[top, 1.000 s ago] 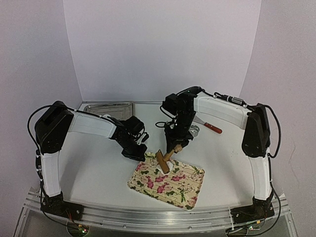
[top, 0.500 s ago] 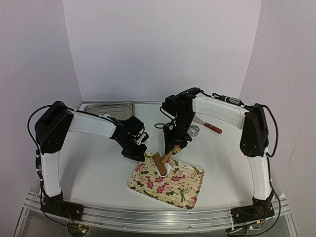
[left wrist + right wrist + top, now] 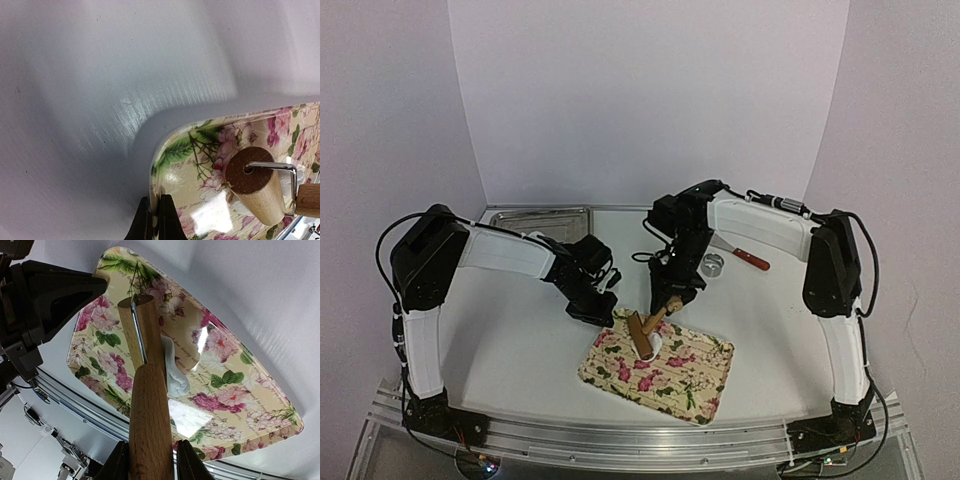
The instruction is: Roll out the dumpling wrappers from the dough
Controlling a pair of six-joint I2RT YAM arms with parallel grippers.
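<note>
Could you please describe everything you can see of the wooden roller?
The wooden roller is a small T-shaped tool: a round light-brown handle, a bent chrome wire yoke and a short, paler wooden drum with a darker end face. The right gripper clamps the handle near its end, holding it tilted down toward the floral tray. The drum appears to rest on flattened white dough near the tray's far left corner.

- Right gripper (image 3: 151,461): bottom centre; jaws closed on the thick handle of a wooden roller (image 3: 150,410);
- Roller: barrel points away, a metal bracket running along it; sits over the white dough (image 3: 176,376);
- Dough: pale lump, showing at the barrel's right side, on the floral tray (image 3: 235,405);
- Tray: glossy, on the white bench (image 3: 260,305);
- Left gripper (image 3: 100,286): black, upper left; tip at the tray's far corner rim.
</note>
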